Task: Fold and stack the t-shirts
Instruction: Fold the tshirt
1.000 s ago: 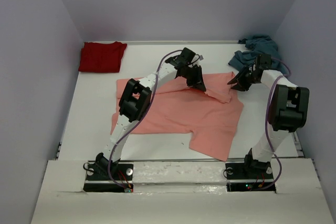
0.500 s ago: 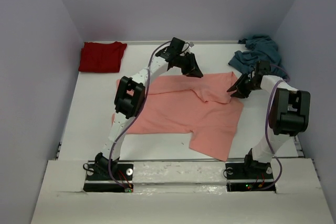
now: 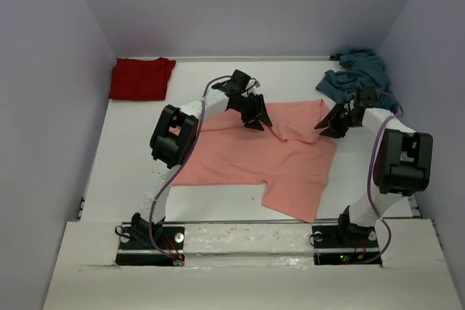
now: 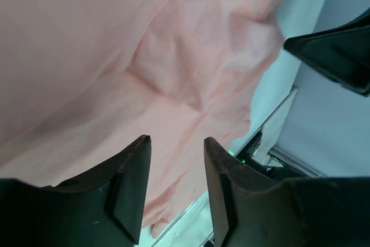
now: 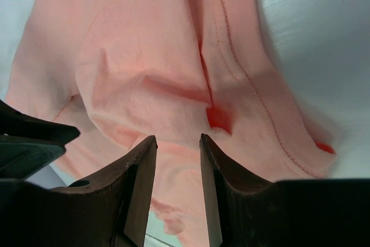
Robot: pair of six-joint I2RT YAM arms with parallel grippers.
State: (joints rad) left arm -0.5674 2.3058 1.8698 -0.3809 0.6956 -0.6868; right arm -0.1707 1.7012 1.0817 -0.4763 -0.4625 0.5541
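Observation:
The salmon-pink t-shirt (image 3: 247, 157) lies spread and rumpled mid-table, a fold ridge near its back right part. It fills the left wrist view (image 4: 173, 56) and the right wrist view (image 5: 144, 56). My left gripper (image 3: 257, 120) hovers open over its back middle, nothing between the fingers (image 4: 176, 143). My right gripper (image 3: 325, 124) stands open at the shirt's back right corner, just over the cloth (image 5: 178, 140), holding nothing. The dark red t-shirt (image 3: 142, 78) lies folded at the back left. The teal-blue t-shirt (image 3: 356, 70) sits crumpled at the back right.
Walls close the table in on the left, back and right. The right gripper's fingers (image 4: 335, 50) show in the left wrist view, so the two grippers are near each other. Both arm bases (image 3: 149, 241) stand at the near edge.
My left gripper has opened, swinging back and then down-left. The folded-over back right part of the shirt now lies flatter. The right gripper barely moved.

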